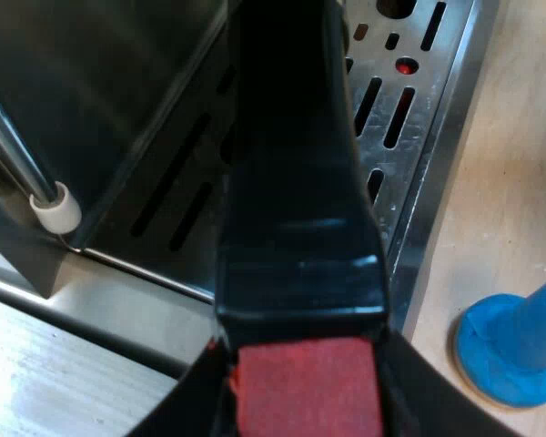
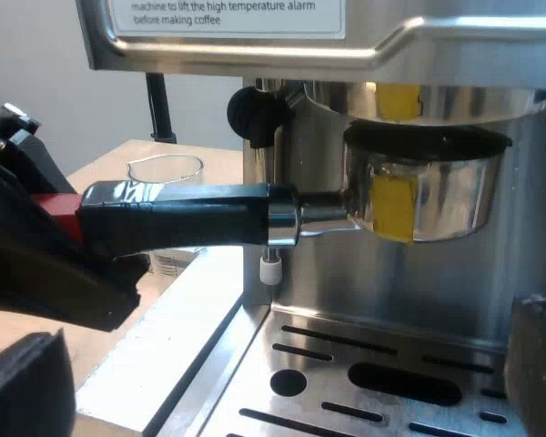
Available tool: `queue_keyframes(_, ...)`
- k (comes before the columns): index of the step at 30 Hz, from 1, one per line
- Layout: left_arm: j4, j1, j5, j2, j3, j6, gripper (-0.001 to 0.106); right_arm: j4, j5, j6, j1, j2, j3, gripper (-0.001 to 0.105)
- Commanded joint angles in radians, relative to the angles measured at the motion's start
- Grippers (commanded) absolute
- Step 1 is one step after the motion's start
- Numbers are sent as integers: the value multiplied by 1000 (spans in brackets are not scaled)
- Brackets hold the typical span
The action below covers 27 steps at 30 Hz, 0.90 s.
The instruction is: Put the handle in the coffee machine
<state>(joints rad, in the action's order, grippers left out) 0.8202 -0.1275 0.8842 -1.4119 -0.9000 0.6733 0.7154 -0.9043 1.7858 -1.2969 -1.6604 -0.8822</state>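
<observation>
The metal holder (image 2: 437,196) is held just below the espresso machine's (image 2: 255,45) brewing head, their yellow marks nearly in line. Its dark handle (image 2: 182,217) sticks out level, away from the machine. My left gripper (image 2: 45,250) is shut on the handle's red end (image 2: 59,208). In the left wrist view the handle (image 1: 291,182) runs out between that gripper's (image 1: 305,396) fingers over the drip tray (image 1: 409,100). My right gripper (image 2: 282,387) hangs open over the drip tray (image 2: 364,382), facing the holder with nothing between its fingers (image 2: 23,387).
A blue tamper (image 1: 514,350) stands on the wooden table beside the drip tray. The steam wand's white tip (image 1: 56,208) hangs near the handle, under a black knob (image 2: 255,114). A measuring glass (image 2: 164,170) stands behind the handle.
</observation>
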Motion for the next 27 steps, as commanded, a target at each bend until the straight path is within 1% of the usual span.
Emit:
queue_keyframes(1, 0, 4, 65, 34, -20, 7, 0, 2, 4, 13, 2, 3, -1, 98)
queue_keyframes(5, 0, 4, 68, 33, -32, 11, 0, 2, 4, 13, 2, 3, -1, 98)
queue_keyframes(7, 15, 4, 95, 33, -44, 17, 0, 2, 4, 13, 2, 3, -1, 98)
queue_keyframes(17, 61, 4, 104, 42, -96, 15, 0, 2, 4, 13, 2, 3, -1, 98)
queue_keyframes(19, 67, 4, 111, 64, -98, 0, 0, 2, 4, 13, 2, 3, -1, 98)
queue_keyframes(24, 90, 4, 144, 77, -98, 0, 0, 2, 4, 13, 2, 3, -1, 98)
queue_keyframes(27, 100, 4, 144, 77, -98, 0, 0, 2, 12, 10, 2, 3, -1, 98)
